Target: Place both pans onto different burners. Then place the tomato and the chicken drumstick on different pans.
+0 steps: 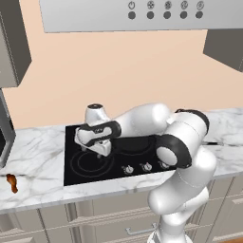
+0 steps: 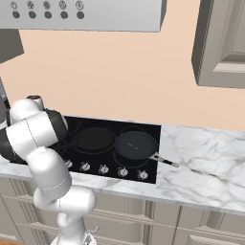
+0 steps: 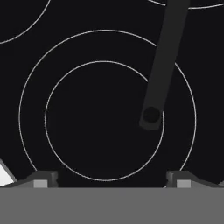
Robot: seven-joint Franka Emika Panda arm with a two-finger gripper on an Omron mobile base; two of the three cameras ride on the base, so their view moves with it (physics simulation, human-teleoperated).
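The hand (image 3: 111,179) is spread wide and holds nothing; its two fingertips (image 3: 41,179) stand at the lower corners of the hand view. Just above them a pan handle (image 3: 162,65) slants down from the top right, its holed end lying free over the rings of a burner (image 3: 105,116) in the middle of the frame. In the left base view the hand (image 1: 97,147) hangs low over the left centre of the cooktop (image 1: 76,173).

In the right base view both pans sit on the glass at centre frame: one pan (image 2: 94,139) left of the other pan (image 2: 136,145), each seemingly over its own ring. The chicken drumstick (image 1: 12,183) lies on the marble bench (image 1: 35,156) at the lower left edge of the left base view, well apart from the cooktop. I cannot make out the tomato.

Risk: as the hand lifts away, a fingertip could catch the nearby handle and swing that pan off its burner. The drumstick lies far to one side, so a long reach could sweep the pans.

No writing is readable; the hood (image 1: 123,14) carries only small button icons.
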